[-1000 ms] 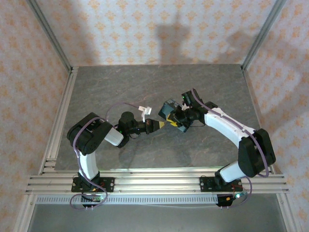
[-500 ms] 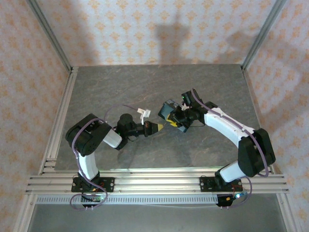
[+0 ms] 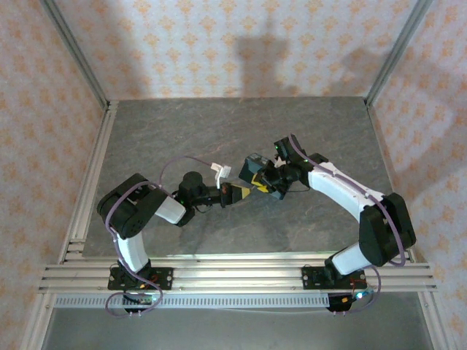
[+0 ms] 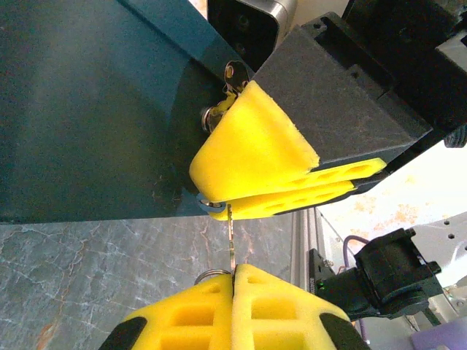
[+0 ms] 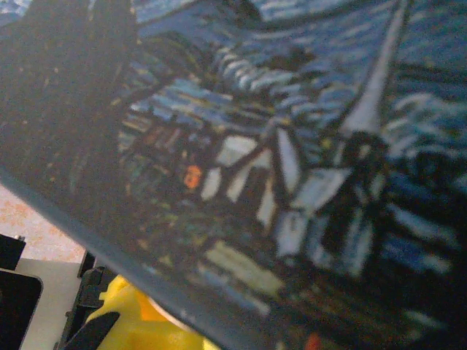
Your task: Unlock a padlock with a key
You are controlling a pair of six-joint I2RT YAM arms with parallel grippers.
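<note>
My left gripper (image 4: pixel 234 271) is shut on the key (image 4: pixel 232 244), a thin metal blade standing up out of its yellow pads, with the key ring (image 4: pixel 210 275) beside it. The key's tip reaches the small bluish padlock (image 4: pixel 209 205), which is pinched between the yellow fingers (image 4: pixel 252 157) of my right gripper. Most of the padlock is hidden by those fingers. From above, the left gripper (image 3: pixel 239 192) and right gripper (image 3: pixel 257 182) meet tip to tip at mid table. In the right wrist view a yellow finger (image 5: pixel 135 321) peeks from under the box.
A blue painted box (image 3: pixel 255 162) hangs tilted at the right gripper, and its dark side (image 4: pixel 87 109) looms close to the left wrist camera. Aluminium rails (image 3: pixel 95 175) line the table's left side and near edge. Patterned walls enclose the grey table (image 3: pixel 219 124).
The left gripper has drawn back a little to the left and edged in again, staying at the padlock. The box at the right gripper has tilted slightly. Both grips are unchanged.
</note>
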